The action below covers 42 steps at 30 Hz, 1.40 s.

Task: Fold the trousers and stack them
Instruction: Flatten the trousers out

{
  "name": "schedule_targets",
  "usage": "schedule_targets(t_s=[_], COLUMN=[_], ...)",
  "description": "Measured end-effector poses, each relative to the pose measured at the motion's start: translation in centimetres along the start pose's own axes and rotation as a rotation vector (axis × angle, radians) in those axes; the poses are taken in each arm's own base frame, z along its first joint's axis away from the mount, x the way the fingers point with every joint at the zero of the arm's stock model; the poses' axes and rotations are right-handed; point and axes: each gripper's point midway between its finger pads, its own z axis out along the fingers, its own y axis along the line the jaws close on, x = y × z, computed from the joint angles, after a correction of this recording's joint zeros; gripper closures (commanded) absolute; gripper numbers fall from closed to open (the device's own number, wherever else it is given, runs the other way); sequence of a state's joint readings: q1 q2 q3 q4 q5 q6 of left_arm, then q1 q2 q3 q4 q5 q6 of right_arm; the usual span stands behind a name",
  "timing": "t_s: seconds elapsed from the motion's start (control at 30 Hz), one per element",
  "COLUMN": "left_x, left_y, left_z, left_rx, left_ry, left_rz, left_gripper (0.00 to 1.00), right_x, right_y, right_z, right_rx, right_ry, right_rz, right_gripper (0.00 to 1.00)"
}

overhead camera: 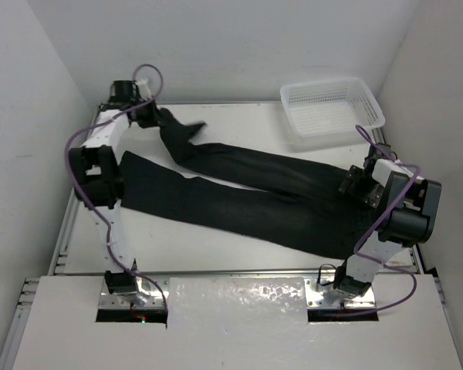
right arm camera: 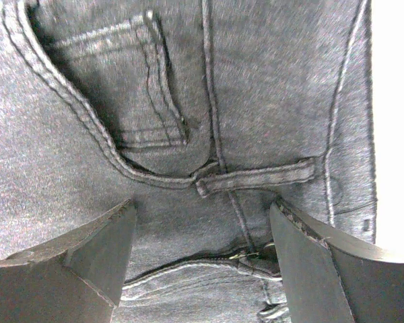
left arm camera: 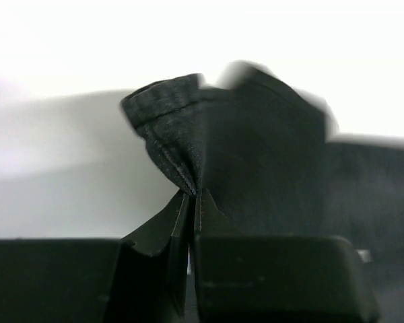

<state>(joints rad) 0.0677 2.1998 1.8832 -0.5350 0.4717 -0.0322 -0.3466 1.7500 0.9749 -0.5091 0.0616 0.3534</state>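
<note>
The black trousers (overhead camera: 247, 196) lie spread across the table, waist at the right, two legs running left. My left gripper (overhead camera: 148, 114) is at the far left corner, shut on the hem of the far leg (left arm camera: 188, 145), which is lifted and bunched at the cuff. My right gripper (overhead camera: 355, 185) is open, held just over the waist; in the right wrist view its fingers (right arm camera: 101, 252) straddle the waistband, a belt loop (right arm camera: 256, 176) and the fly, with a pocket (right arm camera: 121, 81) above. The near leg lies flat.
A white mesh basket (overhead camera: 332, 106) stands at the back right corner. White walls close in on the left, back and right. The table's metal rail (overhead camera: 231, 271) runs along the near edge in front of the arm bases.
</note>
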Motion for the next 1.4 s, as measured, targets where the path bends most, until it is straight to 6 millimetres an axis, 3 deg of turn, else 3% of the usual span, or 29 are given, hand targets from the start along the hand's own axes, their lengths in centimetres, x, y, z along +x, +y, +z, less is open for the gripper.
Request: schedule_targets(t_s=[0.17, 0.27, 0.33, 0.53, 0.7, 0.87, 0.93, 1.0, 1.1, 1.23, 1.4], left_x=[-7.7, -9.4, -8.1, 0.3, 7.0, 11.9, 12.9, 13.3, 13.5, 12.7, 9.8], left_y=[3.7, 4.8, 5.7, 10.0, 12.4, 14.0, 14.5, 15.0, 16.0, 17.7, 22.4], left_z=[-8.4, -9.6, -8.7, -5.0, -5.1, -6.2, -6.8, -7.4, -8.3, -10.1, -14.5], left_rx=[-0.187, -0.240, -0.267, -0.390, -0.463, -0.520, -0.530, -0.538, -0.541, -0.566, -0.674], left_ry=[-0.310, -0.394, -0.376, -0.158, 0.006, 0.122, 0.143, 0.153, 0.152, 0.125, 0.024], left_rz=[0.006, 0.023, 0.012, -0.079, -0.141, -0.205, -0.221, -0.239, -0.266, -0.305, -0.324], left_gripper=[1.00, 1.00, 1.00, 1.00, 1.00, 0.97, 0.80, 0.70, 0.63, 0.61, 0.65], right_x=[-1.3, -2.3, -2.7, -2.6, -2.5, -2.6, -2.5, -2.6, -2.6, -2.7, -2.7], right_y=[0.1, 0.3, 0.5, 0.8, 0.7, 0.7, 0.7, 0.7, 0.6, 0.6, 0.5], right_z=[-0.1, 0.2, 0.5, 0.9, 0.9, 1.0, 0.9, 0.9, 0.8, 0.7, 0.6], right_rx=[0.005, 0.003, -0.001, -0.001, 0.003, 0.006, 0.006, 0.006, 0.007, 0.010, 0.012], right_ry=[-0.022, -0.028, -0.028, -0.014, -0.013, -0.011, -0.009, -0.009, -0.005, 0.001, 0.004], right_rz=[-0.009, -0.010, -0.012, -0.018, -0.018, -0.019, -0.020, -0.022, -0.025, -0.035, -0.051], right_gripper=[0.22, 0.22, 0.22, 0.22, 0.22, 0.22, 0.22, 0.22, 0.22, 0.21, 0.22])
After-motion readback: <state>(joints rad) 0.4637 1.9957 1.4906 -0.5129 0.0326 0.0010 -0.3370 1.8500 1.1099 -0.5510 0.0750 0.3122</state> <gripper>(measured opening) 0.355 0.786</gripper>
